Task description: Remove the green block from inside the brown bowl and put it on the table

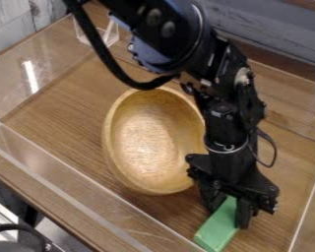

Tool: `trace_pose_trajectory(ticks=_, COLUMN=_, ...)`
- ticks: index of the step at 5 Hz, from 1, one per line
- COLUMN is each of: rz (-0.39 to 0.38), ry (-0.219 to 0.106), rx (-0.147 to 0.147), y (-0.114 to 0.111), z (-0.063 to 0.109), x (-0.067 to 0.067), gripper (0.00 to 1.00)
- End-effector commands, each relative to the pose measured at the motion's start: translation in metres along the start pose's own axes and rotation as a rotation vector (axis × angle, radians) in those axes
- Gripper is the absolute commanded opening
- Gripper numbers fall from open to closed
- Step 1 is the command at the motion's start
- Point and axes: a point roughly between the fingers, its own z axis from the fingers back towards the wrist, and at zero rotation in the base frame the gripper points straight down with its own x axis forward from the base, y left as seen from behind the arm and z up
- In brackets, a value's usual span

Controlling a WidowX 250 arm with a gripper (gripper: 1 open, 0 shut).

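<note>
While a black robot arm reaches down from the upper left, its gripper [238, 210] points almost straight down, jaws partly closed on the upper end of the green block [217, 232]. That block's lower end sits low over the counter [68, 108], outside and just right of the brown bowl [150, 138]; contact with the surface is unclear. Wood grain runs across the medium-brown counter, and clear acrylic walls [48, 167] edge it, catching pale reflections. Grey planking shows behind. Empty and slightly tilted, the wooden bowl rests mid-counter.
</note>
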Motion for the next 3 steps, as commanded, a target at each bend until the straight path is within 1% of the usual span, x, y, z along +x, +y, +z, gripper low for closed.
trace_pose_trajectory(ticks=1, rz=0.005, ry=-0.031, rx=-0.01, y=-0.0017, z=0.0132, x=0.0072, gripper=0.0)
trace_pose_trajectory(ticks=3, rz=0.016, ry=-0.005, rx=-0.015, y=-0.0034, z=0.0199, x=0.0049, gripper=0.0)
